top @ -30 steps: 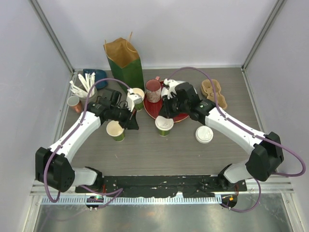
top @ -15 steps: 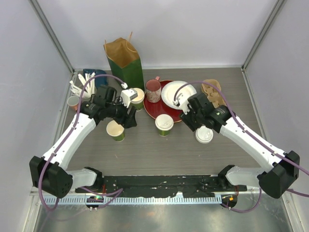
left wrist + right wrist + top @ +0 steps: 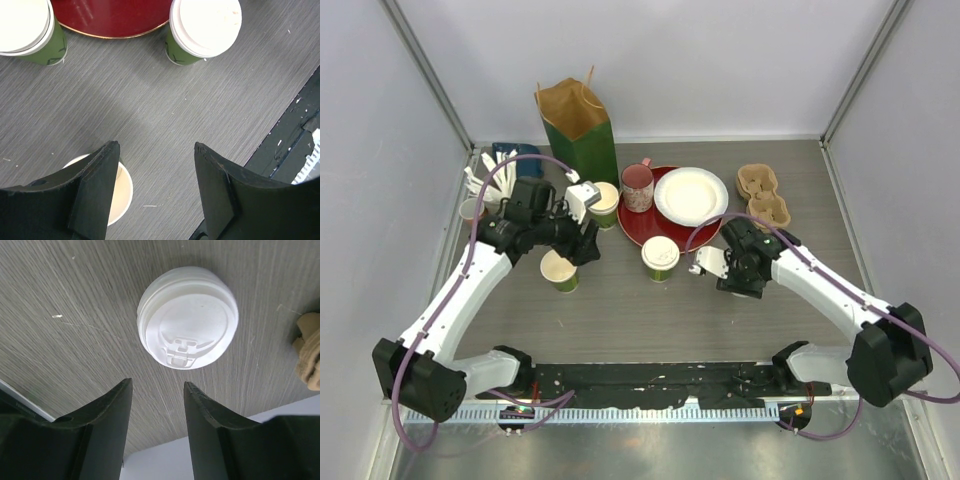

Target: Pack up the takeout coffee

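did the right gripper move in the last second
Yes. The right gripper pulled back off the red plate toward the near edge and hovers open above the loose white lid.

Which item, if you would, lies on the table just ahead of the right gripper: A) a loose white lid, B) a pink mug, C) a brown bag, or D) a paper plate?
A: the right wrist view shows the right gripper, jaws open and holding nothing, with a loose white lid lying flat on the table just beyond its fingertips.
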Available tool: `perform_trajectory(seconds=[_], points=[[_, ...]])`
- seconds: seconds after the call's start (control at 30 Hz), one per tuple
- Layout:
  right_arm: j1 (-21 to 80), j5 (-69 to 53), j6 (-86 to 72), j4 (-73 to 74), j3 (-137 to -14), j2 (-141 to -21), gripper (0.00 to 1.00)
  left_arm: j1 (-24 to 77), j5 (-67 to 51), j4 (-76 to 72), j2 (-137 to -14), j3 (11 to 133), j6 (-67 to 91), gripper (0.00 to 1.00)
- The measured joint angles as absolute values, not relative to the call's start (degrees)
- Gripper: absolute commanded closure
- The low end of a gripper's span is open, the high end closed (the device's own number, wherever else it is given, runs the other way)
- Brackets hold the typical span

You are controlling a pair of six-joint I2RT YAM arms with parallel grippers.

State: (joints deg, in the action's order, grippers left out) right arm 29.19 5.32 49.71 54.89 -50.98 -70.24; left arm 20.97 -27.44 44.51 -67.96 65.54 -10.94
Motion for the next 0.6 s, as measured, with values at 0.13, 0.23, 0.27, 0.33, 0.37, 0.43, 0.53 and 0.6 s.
perform_trajectory(seconds=[0.13,0.23,0.27,0.33,0.37,0.43,0.53,0.6], points=[[28.75,6.37,52.47,54.04,-49.74,-73.63,0.50,20.97,-28.62,44.60,-67.61,65.54,-11.27,0.36],[28.75,7.40,54.13,52.29,-47.83,-74.91,0.52,20.97,-29.67,44.73,-67.57,65.54,-11.57,0.37],[28.75,7.66,54.46,51.81,-47.40,-74.94,0.53,20.97,-29.89,44.75,-67.57,65.54,-11.68,0.37],[28.75,8.47,55.55,50.11,-46.33,-74.94,0.57,20.97,-30.13,44.84,-67.57,65.54,-12.03,0.37],[28.75,8.93,56.03,48.95,-45.60,-74.91,0.57,20.97,-30.28,44.86,-67.57,65.54,-12.23,0.36],[28.80,9.50,56.86,47.00,-44.07,-74.61,0.60,20.97,-30.87,44.97,-67.57,65.54,-12.47,0.37],[28.88,10.00,57.71,45.39,-42.30,-73.67,0.61,20.97,-31.66,45.32,-67.59,65.54,-12.67,0.37],[29.15,10.31,58.28,44.56,-41.95,-73.28,0.62,20.97,-32.18,45.67,-67.59,65.54,-12.73,0.37]])
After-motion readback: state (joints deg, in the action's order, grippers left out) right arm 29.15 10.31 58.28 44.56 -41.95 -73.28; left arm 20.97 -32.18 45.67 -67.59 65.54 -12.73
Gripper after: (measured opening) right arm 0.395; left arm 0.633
